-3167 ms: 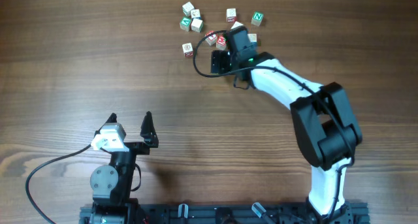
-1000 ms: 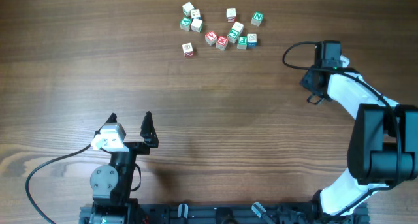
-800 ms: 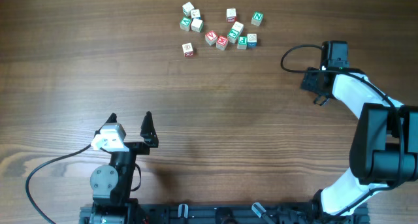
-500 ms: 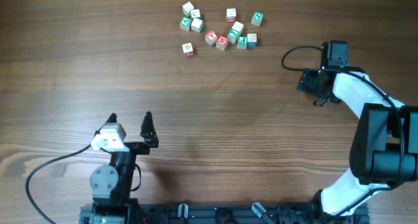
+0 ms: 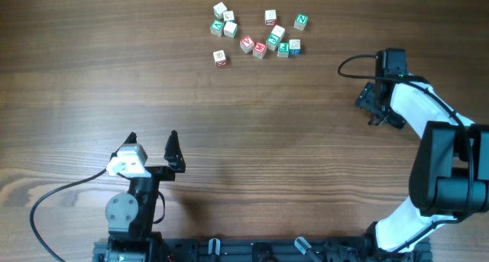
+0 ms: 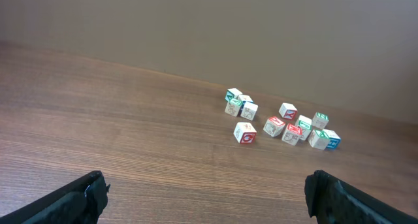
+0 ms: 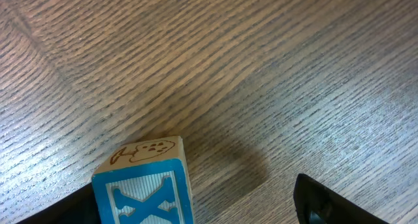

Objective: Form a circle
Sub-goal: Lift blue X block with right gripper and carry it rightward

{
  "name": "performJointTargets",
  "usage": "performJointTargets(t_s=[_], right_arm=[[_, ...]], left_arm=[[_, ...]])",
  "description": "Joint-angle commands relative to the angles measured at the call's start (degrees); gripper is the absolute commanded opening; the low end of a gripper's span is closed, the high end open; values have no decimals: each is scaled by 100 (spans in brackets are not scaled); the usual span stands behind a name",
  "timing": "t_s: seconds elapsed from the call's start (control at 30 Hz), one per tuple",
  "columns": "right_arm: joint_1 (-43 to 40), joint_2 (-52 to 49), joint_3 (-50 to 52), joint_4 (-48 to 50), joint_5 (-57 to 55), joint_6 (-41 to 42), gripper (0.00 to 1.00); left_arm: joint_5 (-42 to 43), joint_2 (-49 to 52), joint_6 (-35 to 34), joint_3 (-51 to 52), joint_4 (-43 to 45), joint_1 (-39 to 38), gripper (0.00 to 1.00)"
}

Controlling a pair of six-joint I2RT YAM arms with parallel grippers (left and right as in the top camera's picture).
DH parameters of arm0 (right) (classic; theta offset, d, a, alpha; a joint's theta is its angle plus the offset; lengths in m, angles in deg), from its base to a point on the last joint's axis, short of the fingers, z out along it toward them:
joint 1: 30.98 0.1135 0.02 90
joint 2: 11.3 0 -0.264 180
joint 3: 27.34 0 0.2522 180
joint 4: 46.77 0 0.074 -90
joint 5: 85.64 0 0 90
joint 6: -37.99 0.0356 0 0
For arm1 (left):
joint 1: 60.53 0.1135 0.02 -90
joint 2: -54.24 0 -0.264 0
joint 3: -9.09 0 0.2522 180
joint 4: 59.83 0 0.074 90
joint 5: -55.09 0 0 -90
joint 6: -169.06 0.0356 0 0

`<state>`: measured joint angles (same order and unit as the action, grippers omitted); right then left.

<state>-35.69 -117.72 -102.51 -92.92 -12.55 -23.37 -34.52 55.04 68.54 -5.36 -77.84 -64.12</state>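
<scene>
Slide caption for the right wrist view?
Right end effector open, low over the table, with a blue-X cube standing between its fingers.

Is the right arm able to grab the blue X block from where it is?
Probably yes. The blue X block seems to stand on the table between the open jaws of the right arm, close to one side, and nothing else lies in the way.

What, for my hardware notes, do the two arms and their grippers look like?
The right arm is white with black joints and a looped black cable at the wrist. The left arm is black and grey with a white wrist block and a trailing black cable. The left gripper and right gripper have black fingers.
</scene>
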Motion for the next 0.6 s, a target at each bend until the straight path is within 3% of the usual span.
performJointTargets(t_s=[0.0,0.33,0.57], right_arm=[[-24,-50,-4,-232,387,-516,85],[-24,-50,-4,-638,278,-737,85],[-26,-50,-4,-782,-26,-96,85]], left_arm=[[87,-42,111,37,-4,7,100],[87,-42,111,37,-4,7,100],[87,-42,111,35,-4,7,100]])
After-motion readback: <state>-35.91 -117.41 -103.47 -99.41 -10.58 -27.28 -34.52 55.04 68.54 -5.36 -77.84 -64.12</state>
